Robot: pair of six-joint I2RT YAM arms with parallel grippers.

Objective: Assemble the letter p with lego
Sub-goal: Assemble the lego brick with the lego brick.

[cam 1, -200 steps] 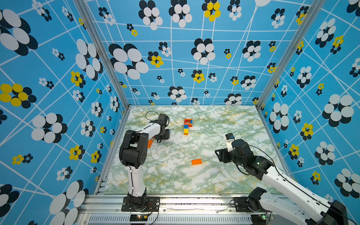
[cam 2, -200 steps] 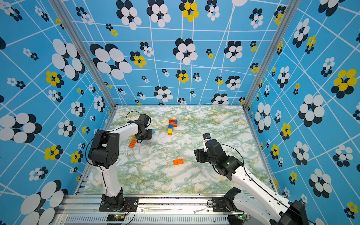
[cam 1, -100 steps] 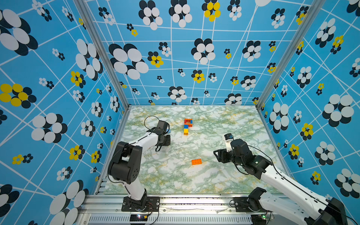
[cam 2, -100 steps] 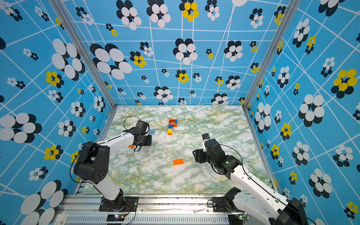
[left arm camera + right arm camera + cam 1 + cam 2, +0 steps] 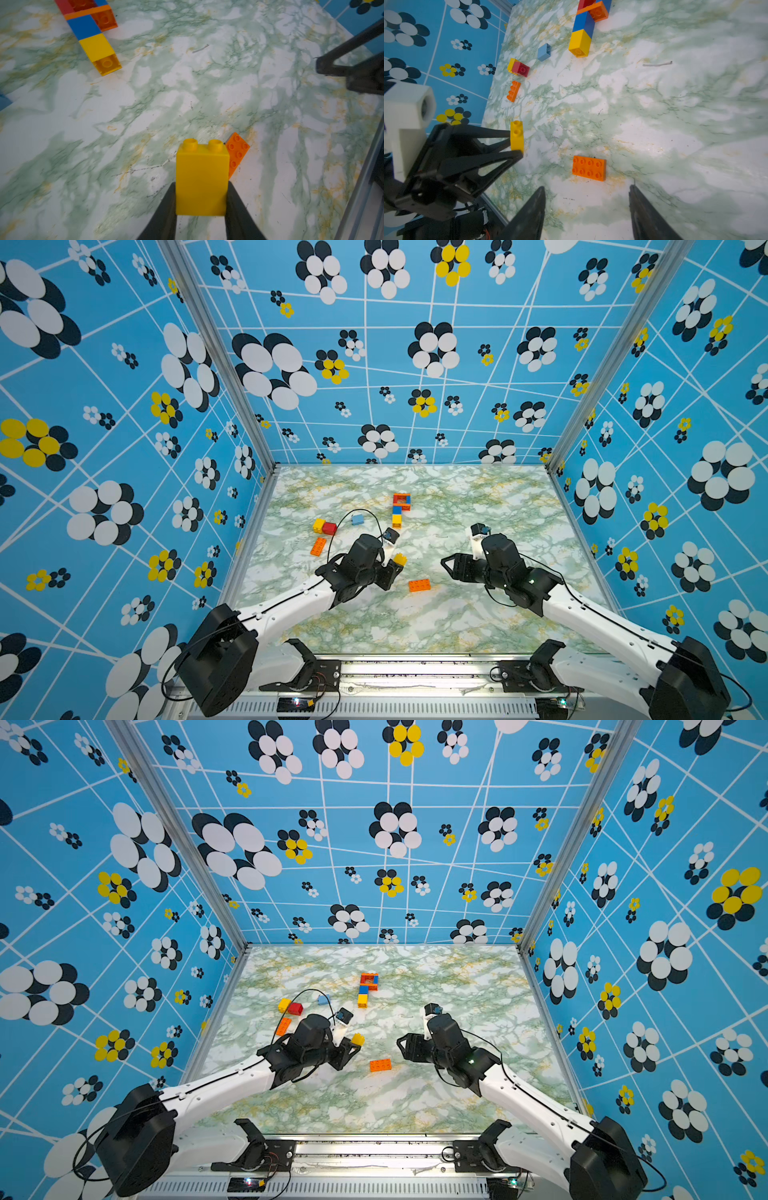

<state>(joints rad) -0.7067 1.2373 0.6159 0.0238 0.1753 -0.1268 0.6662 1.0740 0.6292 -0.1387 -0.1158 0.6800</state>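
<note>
Lego letter (image 5: 400, 506), where's it at? I see it lying flat on the desk (image 5: 457, 626) toward the back middle, yellow at the foot, blue above that, then an orange, red and blue loop on top. ~tom

yep, and both grippers are well apart from it. left gripper (image 5: 201, 187) is pinching a tall yellow brick (image 5: 202, 176) by its sides, studs pointing away from the wrist. looks clear of the desk, on the near side of the letter. ~ria

and the right gripper (image 5: 587, 187)? ~tom

fingers spread, nothing between them. it faces the left one, and an orange plate (image 5: 589, 168) lies flat on the desk between the two, studs up. ~ria

loose stuff on the left side? ~tom

second orange plate (image 5: 318, 546) near the left edge, behind it a small yellow brick (image 5: 318, 525) touching a red brick (image 5: 329, 528). a pale blue brick (image 5: 357, 519) sits between that pair and the letter, apart from both. can't tell how many bricks make up the loop, too small. ~ria
</note>
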